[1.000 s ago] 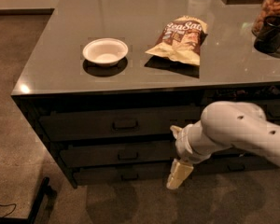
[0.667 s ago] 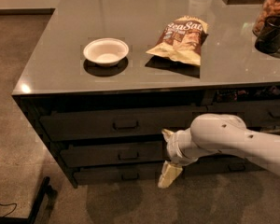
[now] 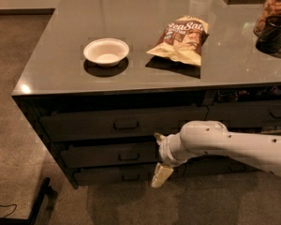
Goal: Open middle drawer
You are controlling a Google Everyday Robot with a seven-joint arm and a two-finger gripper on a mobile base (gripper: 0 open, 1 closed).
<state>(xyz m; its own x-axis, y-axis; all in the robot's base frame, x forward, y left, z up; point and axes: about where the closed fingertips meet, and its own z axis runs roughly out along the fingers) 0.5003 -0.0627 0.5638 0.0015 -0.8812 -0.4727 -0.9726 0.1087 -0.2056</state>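
Note:
The middle drawer (image 3: 103,155) is a flat dark front with a small bar handle (image 3: 129,156), set between a taller drawer front (image 3: 84,124) above and a slimmer one (image 3: 107,175) below. All three look closed. My gripper (image 3: 159,156) is on the end of the white arm (image 3: 234,146) that reaches in from the right. It hangs in front of the drawer stack, just right of the middle drawer's handle. Its two cream fingers stand apart, one tip high (image 3: 158,136) and one low (image 3: 161,175), and hold nothing.
On the grey counter top (image 3: 61,69) sit a white bowl (image 3: 106,51), a snack bag (image 3: 180,40), a dark cup (image 3: 273,34) and a jar (image 3: 276,6). More drawers (image 3: 248,112) lie to the right behind the arm. A dark base part (image 3: 40,203) rests on the floor at lower left.
The arm and gripper have moved left along the drawer fronts, closer to the middle drawer's handle. The drawers have not moved.

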